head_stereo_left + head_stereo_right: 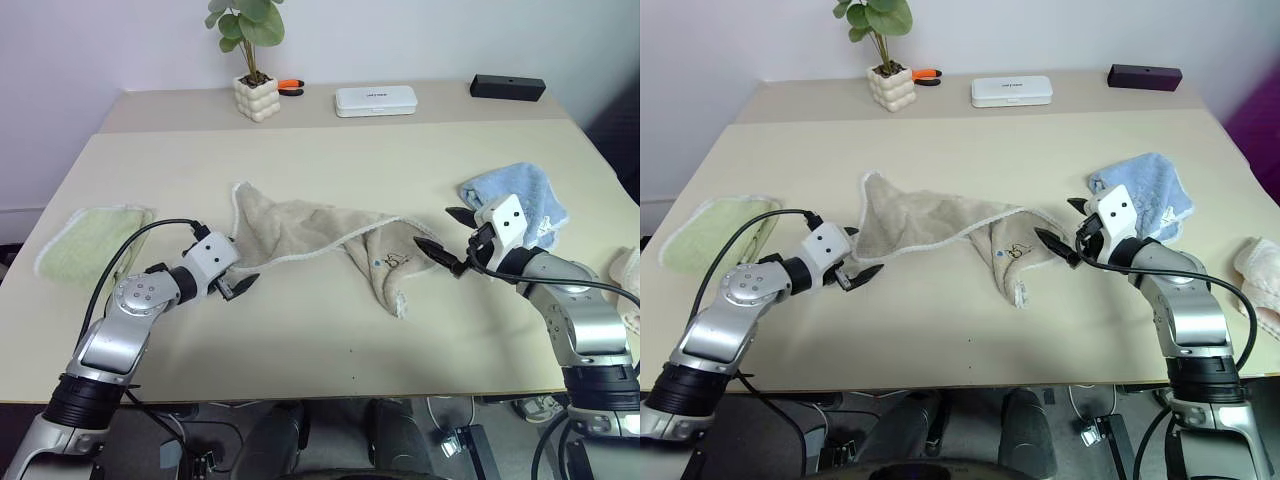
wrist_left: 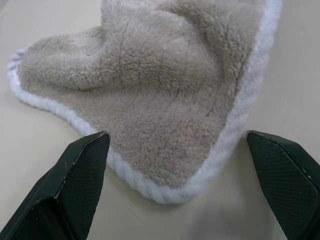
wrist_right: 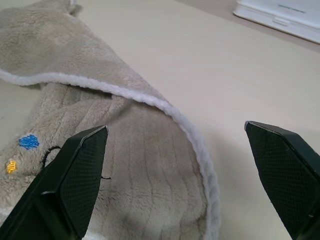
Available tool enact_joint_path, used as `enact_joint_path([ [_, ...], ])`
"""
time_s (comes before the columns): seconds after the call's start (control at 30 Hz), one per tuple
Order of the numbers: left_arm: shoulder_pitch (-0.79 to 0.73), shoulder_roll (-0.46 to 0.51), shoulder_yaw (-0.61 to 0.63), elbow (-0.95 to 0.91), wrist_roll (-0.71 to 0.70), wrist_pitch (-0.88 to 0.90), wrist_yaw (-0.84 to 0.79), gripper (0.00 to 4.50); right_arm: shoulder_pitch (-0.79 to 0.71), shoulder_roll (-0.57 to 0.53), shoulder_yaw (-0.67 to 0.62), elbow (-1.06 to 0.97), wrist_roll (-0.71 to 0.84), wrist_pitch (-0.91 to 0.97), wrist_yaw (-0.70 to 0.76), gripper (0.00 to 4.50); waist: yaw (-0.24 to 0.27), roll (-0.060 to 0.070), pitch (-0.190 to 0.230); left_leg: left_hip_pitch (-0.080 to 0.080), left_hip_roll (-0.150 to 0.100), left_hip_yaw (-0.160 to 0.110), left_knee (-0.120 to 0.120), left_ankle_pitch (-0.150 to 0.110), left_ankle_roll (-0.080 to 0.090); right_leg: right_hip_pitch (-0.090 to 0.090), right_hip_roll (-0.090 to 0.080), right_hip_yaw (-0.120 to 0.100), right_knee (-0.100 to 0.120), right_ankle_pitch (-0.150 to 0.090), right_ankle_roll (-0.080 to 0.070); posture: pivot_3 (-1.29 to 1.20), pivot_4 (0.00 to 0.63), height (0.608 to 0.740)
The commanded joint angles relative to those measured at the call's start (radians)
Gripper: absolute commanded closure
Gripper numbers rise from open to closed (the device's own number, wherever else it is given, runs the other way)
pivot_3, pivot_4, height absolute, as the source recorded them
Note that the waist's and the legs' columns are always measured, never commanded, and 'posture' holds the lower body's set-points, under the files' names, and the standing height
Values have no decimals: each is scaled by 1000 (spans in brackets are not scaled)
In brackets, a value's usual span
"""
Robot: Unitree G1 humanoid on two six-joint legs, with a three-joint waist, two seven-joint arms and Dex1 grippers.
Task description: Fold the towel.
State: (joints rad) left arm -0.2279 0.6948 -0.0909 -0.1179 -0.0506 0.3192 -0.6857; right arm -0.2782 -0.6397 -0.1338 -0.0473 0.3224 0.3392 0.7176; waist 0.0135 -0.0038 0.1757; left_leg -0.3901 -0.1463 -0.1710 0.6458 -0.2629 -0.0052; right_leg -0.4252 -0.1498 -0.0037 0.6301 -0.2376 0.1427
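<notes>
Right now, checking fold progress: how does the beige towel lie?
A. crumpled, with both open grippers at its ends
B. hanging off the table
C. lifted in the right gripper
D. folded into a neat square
A: the towel lies rumpled on the table, with the open left gripper and open right gripper at its ends.

Office: plain desk, potted plant, white wall.

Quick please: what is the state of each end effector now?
Left end effector: open, holding nothing, at the beige towel.
Right end effector: open, holding nothing.
</notes>
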Motion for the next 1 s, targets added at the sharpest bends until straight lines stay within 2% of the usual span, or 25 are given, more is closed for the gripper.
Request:
enact_joint_path([
  [0.03, -5, 7, -5, 67, 19, 6, -16, 583, -4, 6, -46, -54, 19, -6, -26, 0, 0, 0, 0, 0, 0, 0, 0, 0, 0, 0, 0, 0, 0, 0, 0, 0, 150, 740],
  [0.1, -12, 1, 5, 83, 14, -3, -13, 1373, -3, 9, -44, -60, 22, -4, -33, 0, -1, 0, 0, 0, 0, 0, 0, 0, 0, 0, 0, 0, 0, 0, 0, 0, 150, 740],
  [0.3, -14, -4, 28, 115, 17, -29, 4, 4439, -11, 11, -31, -58, 24, -2, -31, 0, -3, 0, 0, 0, 1, 0, 0, 0, 0, 0, 1, 0, 0, 1, 0, 0, 150, 740],
  [0.43, -1, -4, 52, 94, 5, -64, 17, 4476, -44, -8, -9, -16, 0, 0, -19, 0, -4, 0, 0, 0, 1, 0, 0, 0, 0, 0, 1, 0, 0, 1, 0, 0, 150, 740],
  [0.57, 49, -8, 132, -3, -60, -43, 20, 4476, -127, -46, 46, 122, -84, 23, -21, 0, -6, 0, 0, 0, 1, 1, 0, 0, 0, -1, 1, 1, 0, 1, 0, 0, 150, 740],
  [0.77, 154, 31, 172, -85, -48, -25, 9, 4476, -270, -59, 98, 323, -109, 118, 43, 0, -6, 0, 0, 0, 1, 2, 0, 0, 0, -1, 0, 1, 0, 1, -1, 0, 150, 740],
  [1.0, 180, 26, 180, -126, -47, -6, 28, 4476, -294, -90, 152, 393, -133, 142, 161, 0, -1, 0, 0, -1, 1, 2, 0, 0, 0, -1, 0, 1, 0, 1, 0, 0, 150, 740],
])
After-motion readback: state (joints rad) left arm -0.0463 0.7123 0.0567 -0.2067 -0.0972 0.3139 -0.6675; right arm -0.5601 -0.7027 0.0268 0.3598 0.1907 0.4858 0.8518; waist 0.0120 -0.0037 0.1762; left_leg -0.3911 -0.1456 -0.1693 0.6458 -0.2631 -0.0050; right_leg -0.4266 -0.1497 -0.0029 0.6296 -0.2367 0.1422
